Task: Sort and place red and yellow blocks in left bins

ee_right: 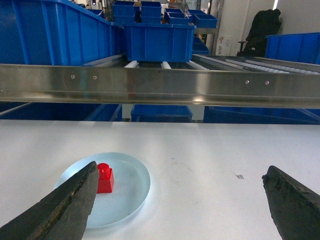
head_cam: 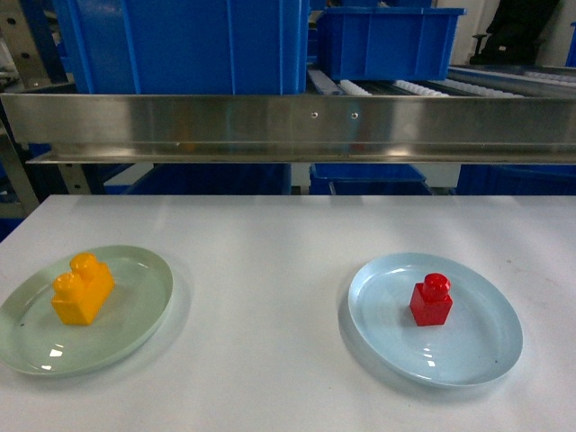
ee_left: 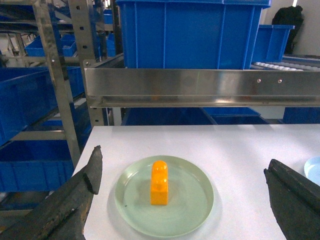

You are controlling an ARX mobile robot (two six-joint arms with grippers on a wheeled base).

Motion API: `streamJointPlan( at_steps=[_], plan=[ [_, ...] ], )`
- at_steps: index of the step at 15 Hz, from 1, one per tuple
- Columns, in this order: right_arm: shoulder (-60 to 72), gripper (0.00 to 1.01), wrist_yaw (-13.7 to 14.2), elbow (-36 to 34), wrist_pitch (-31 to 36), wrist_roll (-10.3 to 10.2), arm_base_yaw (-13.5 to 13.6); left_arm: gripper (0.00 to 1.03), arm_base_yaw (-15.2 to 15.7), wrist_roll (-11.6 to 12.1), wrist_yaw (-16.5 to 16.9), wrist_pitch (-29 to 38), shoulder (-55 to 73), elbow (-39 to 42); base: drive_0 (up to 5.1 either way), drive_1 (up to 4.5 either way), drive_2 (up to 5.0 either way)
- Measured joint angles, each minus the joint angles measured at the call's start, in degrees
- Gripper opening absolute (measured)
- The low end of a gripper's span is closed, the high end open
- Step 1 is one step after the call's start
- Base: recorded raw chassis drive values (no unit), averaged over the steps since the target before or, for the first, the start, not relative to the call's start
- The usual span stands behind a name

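Both grippers, left gripper (ee_left: 182,197) and right gripper (ee_right: 180,202), hang level above the white table (head_cam: 288,270) with dark, rough-faced fingers spread wide at the lower corners of their wrist views, holding and touching nothing. At the lower left of the head view a glossy yellow two-stud block (head_cam: 82,287) sits on a pale green round plate (head_cam: 135,324). At lower right a shiny red one-stud block (head_cam: 431,300) stands on a light blue plate (head_cam: 468,351), below a brushed steel rail (head_cam: 288,126) and blue plastic bins (head_cam: 189,40).
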State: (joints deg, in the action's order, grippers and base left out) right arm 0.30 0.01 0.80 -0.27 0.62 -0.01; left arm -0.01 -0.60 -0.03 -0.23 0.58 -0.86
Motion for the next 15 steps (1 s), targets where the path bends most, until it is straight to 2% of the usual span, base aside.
streamJointPlan(
  at_steps=[3, 4, 5, 7, 9, 10, 12, 13, 15],
  plan=[
    [0.0, 0.98, 0.0, 0.0, 0.0, 0.0, 0.0, 0.98, 0.0, 0.0, 0.0, 0.0, 0.0, 0.0, 0.0, 0.0, 0.0],
    [0.0, 0.98, -0.7, 0.0, 0.0, 0.0, -0.2, 0.98, -0.1, 0.0, -0.1, -0.1, 0.0, 0.0, 0.0, 0.0, 0.0],
    [0.6, 0.98, -1.7, 0.0, 2.8, 0.0, -1.4, 0.98, 0.1, -0.1, 1.2, -0.3, 0.1, 0.0, 0.0, 0.0, 0.0],
    [8.7, 0.98, -3.3, 0.7, 10.2, -0.3, -3.5, 0.98, 1.9, -0.5, 3.2, 6.5, 5.5, -0.7, 0.0, 0.0, 0.0],
    [21.2, 0.98, -3.7, 5.5, 19.9, -1.2, -3.7, 0.98, 3.5, -0.8, 5.8, 16.9, 18.3, -4.8, 0.0, 0.0, 0.0],
    [26.2, 0.98, -3.6, 8.8, 24.0, -1.3, -3.0, 0.98, 4.4, -1.2, 7.5, 21.6, 23.9, -7.7, 0.0, 0.0, 0.0],
    [39.2, 0.98, -3.8, 16.4, 32.5, -0.5, -0.1, 0.98, 6.7, -2.3, 8.9, 32.5, 38.5, -15.3, 0.0, 0.0, 0.0],
    [47.0, 0.98, -5.1, 19.5, 35.1, 0.8, 1.4, 0.98, 7.0, -2.3, 9.4, 37.2, 47.0, -18.9, 0.0, 0.0, 0.0],
    [58.1, 0.98, -6.1, 23.6, 37.2, 3.0, 3.7, 0.98, 7.1, -2.7, 9.8, 41.4, 59.8, -24.1, 0.0, 0.0, 0.0]
  ],
)
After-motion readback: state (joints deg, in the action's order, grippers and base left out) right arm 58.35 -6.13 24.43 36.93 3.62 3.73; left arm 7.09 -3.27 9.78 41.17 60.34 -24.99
